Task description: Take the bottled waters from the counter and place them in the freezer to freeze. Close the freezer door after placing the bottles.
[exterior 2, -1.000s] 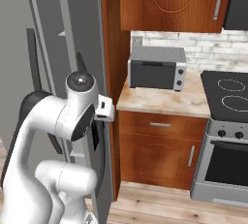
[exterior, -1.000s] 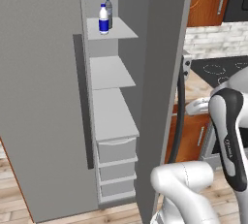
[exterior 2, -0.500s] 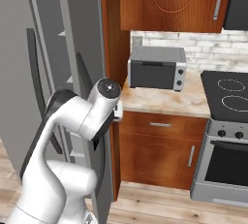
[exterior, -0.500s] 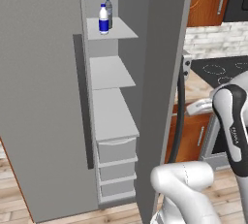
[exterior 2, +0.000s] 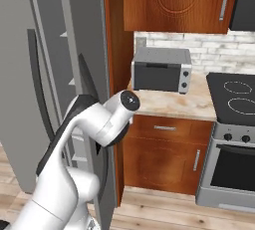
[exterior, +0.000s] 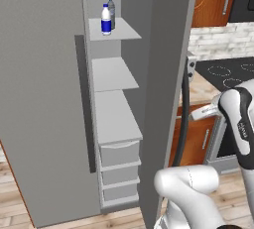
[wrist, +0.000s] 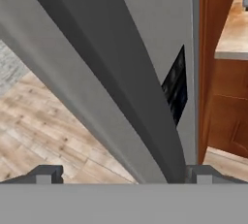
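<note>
Both bottled waters stand on the top shelf inside the open freezer: the clear-white one with a blue label in front and the grey translucent one behind it. The freezer door is swung wide open to the right, and its long dark handle faces away from the opening. My gripper is open, with nothing held. It points down along the unit's front, and a dark handle bar runs between its fingertips. In the left base view my hand sits beside the open right door's handle.
The beige counter holds a grey toaster oven. A black stovetop lies to its right, and wooden cabinets stand below it. Wood floor spreads in front of the unit.
My arm's elbow has swung to the right across the unit's front. The bottles and the freezer door have not moved. The gripper stays open.
</note>
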### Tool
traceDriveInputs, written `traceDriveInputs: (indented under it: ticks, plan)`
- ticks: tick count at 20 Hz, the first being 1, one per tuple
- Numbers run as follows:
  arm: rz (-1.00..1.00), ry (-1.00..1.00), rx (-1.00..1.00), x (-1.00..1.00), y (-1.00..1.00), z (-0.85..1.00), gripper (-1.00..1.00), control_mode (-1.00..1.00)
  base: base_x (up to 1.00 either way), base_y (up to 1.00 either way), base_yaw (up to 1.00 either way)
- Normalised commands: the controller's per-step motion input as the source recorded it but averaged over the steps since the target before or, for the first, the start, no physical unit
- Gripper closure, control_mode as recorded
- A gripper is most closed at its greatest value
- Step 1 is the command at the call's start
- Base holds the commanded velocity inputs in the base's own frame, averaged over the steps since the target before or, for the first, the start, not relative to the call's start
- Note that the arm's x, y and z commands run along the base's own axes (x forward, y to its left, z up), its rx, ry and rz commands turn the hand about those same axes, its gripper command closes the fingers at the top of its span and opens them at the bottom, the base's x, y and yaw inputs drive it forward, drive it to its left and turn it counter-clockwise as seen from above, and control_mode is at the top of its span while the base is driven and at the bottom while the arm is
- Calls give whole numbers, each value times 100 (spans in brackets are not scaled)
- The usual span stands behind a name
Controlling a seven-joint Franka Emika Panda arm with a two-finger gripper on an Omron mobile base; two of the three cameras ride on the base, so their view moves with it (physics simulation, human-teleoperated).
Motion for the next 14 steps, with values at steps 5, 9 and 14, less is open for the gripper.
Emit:
traceDriveInputs:
  ticks: [5, 9, 14]
  plan:
    - [0, 2, 3, 6, 0, -11, -100, -100, 0, 0, 0]
    - [5, -24, 7, 39, 0, -20, -100, -100, 0, 0, 0]
    - [10, -25, 4, 31, 0, -27, -100, -100, 0, 0, 0]
